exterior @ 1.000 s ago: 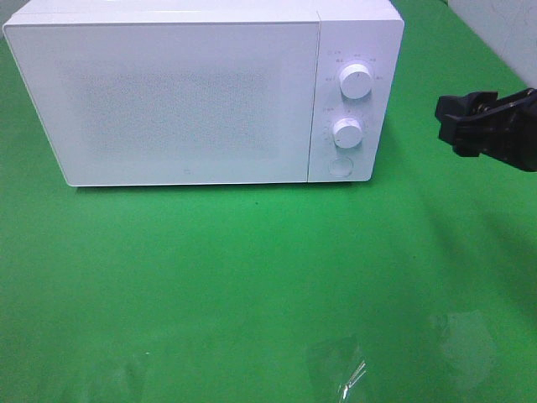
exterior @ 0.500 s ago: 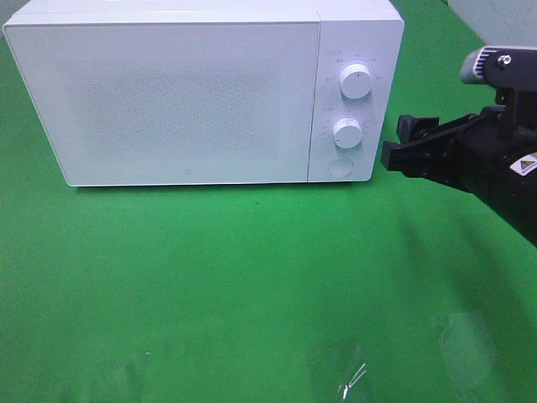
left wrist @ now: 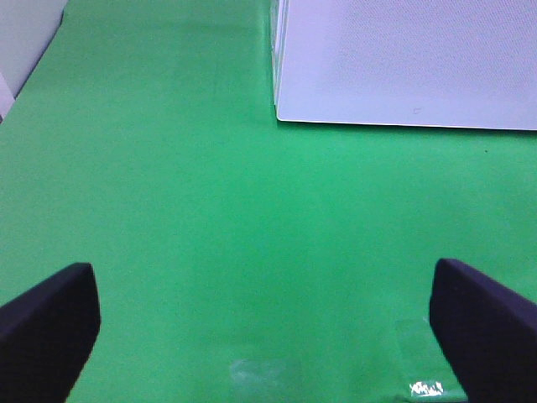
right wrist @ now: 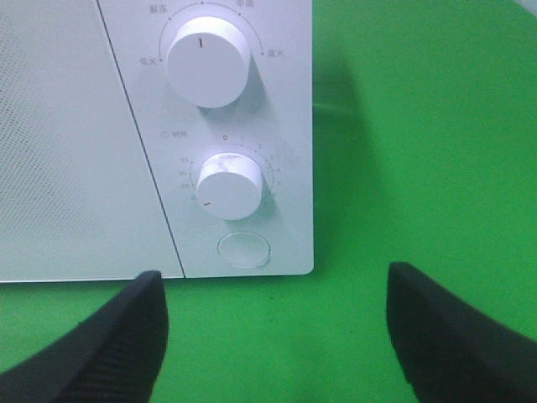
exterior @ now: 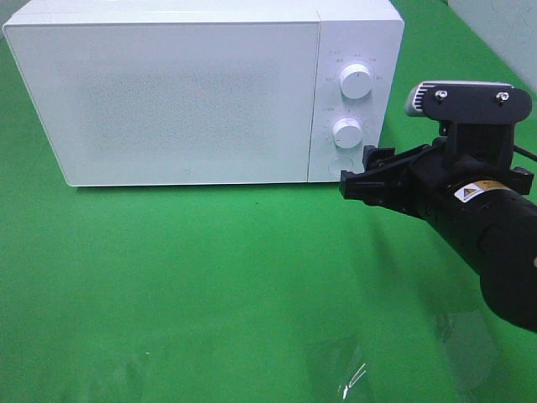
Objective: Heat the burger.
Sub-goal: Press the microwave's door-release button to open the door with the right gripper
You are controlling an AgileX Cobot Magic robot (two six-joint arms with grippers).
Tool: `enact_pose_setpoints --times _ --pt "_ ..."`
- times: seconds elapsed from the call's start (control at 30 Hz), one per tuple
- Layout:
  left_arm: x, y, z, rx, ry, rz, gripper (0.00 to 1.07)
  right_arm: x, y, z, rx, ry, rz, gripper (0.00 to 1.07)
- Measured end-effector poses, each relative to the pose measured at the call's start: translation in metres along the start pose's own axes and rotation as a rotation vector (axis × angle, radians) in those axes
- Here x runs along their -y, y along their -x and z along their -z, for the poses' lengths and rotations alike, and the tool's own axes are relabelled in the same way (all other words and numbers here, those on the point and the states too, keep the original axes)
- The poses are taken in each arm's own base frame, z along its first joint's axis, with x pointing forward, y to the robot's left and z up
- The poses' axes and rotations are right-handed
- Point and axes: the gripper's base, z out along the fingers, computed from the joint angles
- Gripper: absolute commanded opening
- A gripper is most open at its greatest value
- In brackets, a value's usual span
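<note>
The burger is out of view in every frame. The white microwave (exterior: 168, 92) stands at the back with its door shut. My right gripper (exterior: 359, 172) hovers open just in front of the lower right corner of the control panel, nothing between its fingers. In the right wrist view the right gripper (right wrist: 277, 336) faces the upper knob (right wrist: 208, 59), the lower knob (right wrist: 229, 185) and the round button (right wrist: 244, 250). My left gripper (left wrist: 267, 332) is open and empty over bare green cloth, with the microwave's (left wrist: 403, 59) lower left corner ahead of it.
Green cloth (exterior: 210, 277) covers the table. Shiny clear tape patches (exterior: 348, 374) lie near the front edge. A pale wall or panel (exterior: 503, 25) stands at the back right, and another pale surface (left wrist: 25, 34) borders the cloth on the left arm's side.
My right arm has come in from the right edge toward the microwave's control panel, its gripper staying open. The microwave and the left gripper have not moved.
</note>
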Motion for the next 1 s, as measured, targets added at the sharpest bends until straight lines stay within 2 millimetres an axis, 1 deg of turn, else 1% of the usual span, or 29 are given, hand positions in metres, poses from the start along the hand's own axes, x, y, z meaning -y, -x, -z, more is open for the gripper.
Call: enact_pose_setpoints --times 0.13,0.27,0.3,0.33,0.4,0.5,0.53,0.57,0.6,0.63,0.7,0.73,0.77,0.8,0.83,0.87,0.93,0.97,1.0 --pt "0.0000 0.0000 0.0000 0.000 0.000 0.000 1.01 -0.0027 -0.0055 -0.0047 -0.018 -0.009 -0.008 0.71" --pt "0.0000 0.0000 0.0000 0.000 0.000 0.000 1.01 -0.0042 -0.0094 -0.0078 -0.030 -0.016 -0.075 0.70" --pt "0.0000 0.0000 0.0000 0.000 0.000 0.000 1.01 -0.0042 -0.0109 -0.0083 -0.034 -0.020 -0.143 0.69" --pt "0.0000 0.0000 0.0000 0.000 0.000 0.000 1.01 -0.0042 -0.0109 -0.0083 -0.034 -0.020 -0.143 0.69" --pt "0.0000 0.0000 0.0000 0.000 0.000 0.000 1.01 -0.0042 -0.0113 -0.0084 -0.034 -0.023 -0.309 0.63" --pt "0.0000 0.0000 0.0000 0.000 0.000 0.000 1.01 -0.0042 -0.0113 -0.0084 -0.033 -0.024 -0.360 0.61" --pt "0.0000 0.0000 0.0000 0.000 0.000 0.000 1.01 -0.0043 -0.0115 -0.0084 -0.035 -0.025 -0.464 0.57" --pt "0.0000 0.0000 0.0000 0.000 0.000 0.000 1.01 -0.0043 -0.0115 -0.0084 -0.035 -0.025 -0.464 0.57" --pt "0.0000 0.0000 0.0000 0.000 0.000 0.000 1.01 -0.0045 -0.0119 -0.0084 -0.039 -0.027 -0.557 0.52" --pt "0.0000 0.0000 0.0000 0.000 0.000 0.000 1.01 -0.0045 -0.0119 -0.0084 -0.039 -0.027 -0.557 0.52" --pt "0.0000 0.0000 0.0000 0.000 0.000 0.000 1.01 -0.0046 -0.0125 -0.0084 -0.043 -0.031 -0.755 0.45" --pt "0.0000 0.0000 0.0000 0.000 0.000 0.000 1.01 -0.0046 -0.0125 -0.0084 -0.043 -0.031 -0.755 0.45" --pt "0.0000 0.0000 0.0000 0.000 0.000 0.000 1.01 -0.0046 -0.0125 -0.0084 -0.042 -0.032 -0.806 0.40" --pt "0.0000 0.0000 0.0000 0.000 0.000 0.000 1.01 -0.0046 -0.0125 -0.0084 -0.042 -0.032 -0.806 0.40" --pt "0.0000 0.0000 0.0000 0.000 0.000 0.000 1.01 -0.0047 -0.0125 -0.0083 -0.042 -0.034 -0.895 0.35" --pt "0.0000 0.0000 0.0000 0.000 0.000 0.000 1.01 -0.0047 -0.0125 -0.0083 -0.042 -0.034 -0.895 0.35" --pt "0.0000 0.0000 0.0000 0.000 0.000 0.000 1.01 -0.0047 -0.0126 -0.0083 -0.041 -0.038 -1.053 0.22" --pt "0.0000 0.0000 0.0000 0.000 0.000 0.000 1.01 -0.0047 -0.0126 -0.0083 -0.041 -0.038 -1.053 0.22" --pt "0.0000 0.0000 0.0000 0.000 0.000 0.000 1.01 -0.0048 -0.0128 -0.0083 -0.042 -0.040 -1.117 0.20"
